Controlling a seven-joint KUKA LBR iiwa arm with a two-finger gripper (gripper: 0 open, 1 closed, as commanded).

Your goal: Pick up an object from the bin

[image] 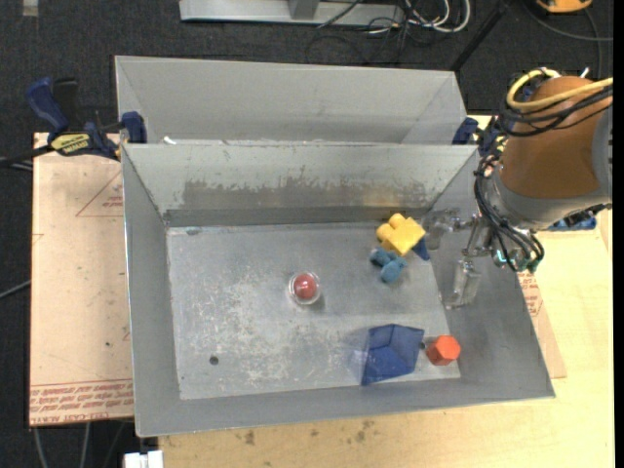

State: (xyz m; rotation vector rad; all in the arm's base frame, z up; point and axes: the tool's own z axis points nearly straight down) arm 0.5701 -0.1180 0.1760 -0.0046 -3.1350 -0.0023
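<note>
Grey sheet metal makes up the bin [244,398], and its scuffed floor carries 5 loose things, well spread out. The arm [551,154] comes in over the right rim under an orange cover with cables looped about it. Its gripper [460,283] hangs down at the right side of the bin, close to the right wall and over bare floor. From where I stand I cannot tell how far it is open, nor whether it has hold of anything.

Nearest to it, a little to the left and farther back, lies a yellow block [400,232]. A small blue piece [392,267] sits just beside that block on its near side. Nearer and slightly left of the gripper is a small orange cube [444,350], close to the near wall. Just beside the cube, to its left, rests a blue angular lump [388,354]; whether the 2 touch I cannot say. A small red ball [305,288] lies about the middle of the floor, well apart from all the rest.
</note>
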